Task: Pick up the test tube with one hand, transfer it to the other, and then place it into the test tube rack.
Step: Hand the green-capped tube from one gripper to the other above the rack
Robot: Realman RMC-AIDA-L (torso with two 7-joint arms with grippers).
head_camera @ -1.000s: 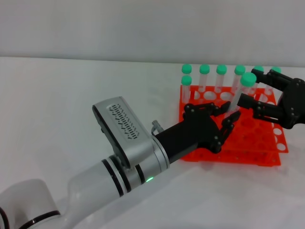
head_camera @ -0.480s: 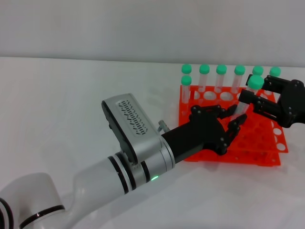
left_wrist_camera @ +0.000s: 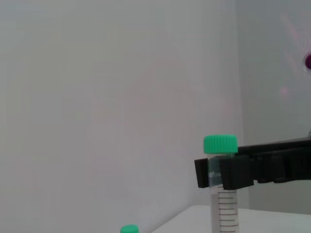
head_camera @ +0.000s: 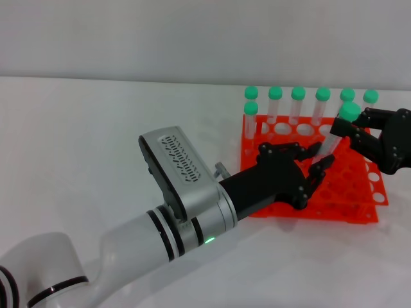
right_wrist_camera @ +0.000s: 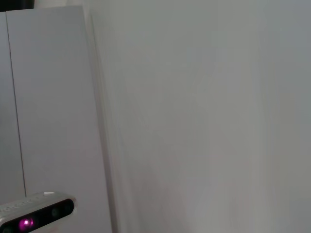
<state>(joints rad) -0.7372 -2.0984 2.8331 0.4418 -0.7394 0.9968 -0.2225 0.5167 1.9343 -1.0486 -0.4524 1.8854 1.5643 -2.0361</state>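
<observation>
The light, slick-looking test tube point(head_camera: 336, 135) is being pinched below its cap by the right pincer point(head_camera: 359, 136) over the test tube rack point(head_camera: 359, 186), while the left pincer point(head_camera: 308, 168) is being held closed on the tube's lower part.

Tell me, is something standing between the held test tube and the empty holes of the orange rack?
Yes: the left tool lies over the orange-red plastic rack, under the green-capped clear tube held by the right tool.

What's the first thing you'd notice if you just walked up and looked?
The bright orange rack on the white table, with green-capped tubes standing along its back row. Above it, the right hand pinches a tilted tube just below its cap, while the left hand grips its lower part.
</observation>
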